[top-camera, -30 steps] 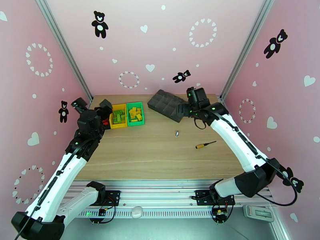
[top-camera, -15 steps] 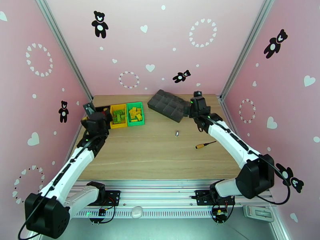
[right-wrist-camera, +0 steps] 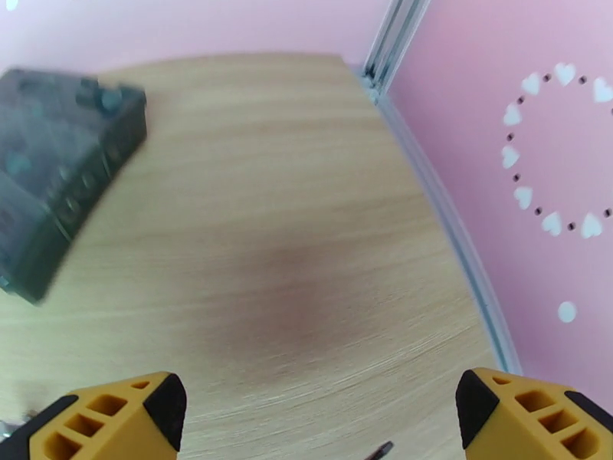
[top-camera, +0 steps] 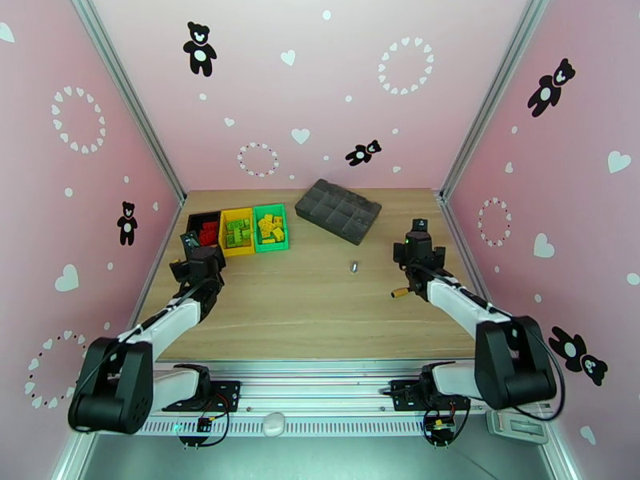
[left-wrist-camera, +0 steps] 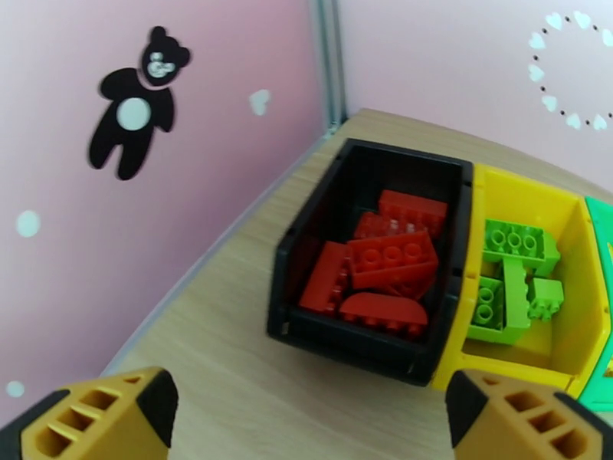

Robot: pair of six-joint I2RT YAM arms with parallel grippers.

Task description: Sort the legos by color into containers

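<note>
Three bins are being shown side by side just ahead of the left tool [left-wrist-camera: 314, 419], the nearer one: black bin [left-wrist-camera: 349, 343] holding red bricks [left-wrist-camera: 391, 258], yellow bin [left-wrist-camera: 529, 189] lime bricks [left-wrist-camera: 513, 247], green bin [top-camera: 272, 246] yellow bricks [top-camera: 272, 227]. It and the right tool [right-wrist-camera: 314, 423] are being held wide open, empty.

No readable text, labels, brands or numbers anywhere.

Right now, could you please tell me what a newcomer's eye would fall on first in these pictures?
The row of three bins at the table's far left stands out: the black bin holds red bricks, the yellow bin lime green bricks, the green bin yellow bricks. Next is the dark grey compartment tray, askew at the far middle, with a small silver piece and an orange-handled tool on the wood nearer the arms.
</note>
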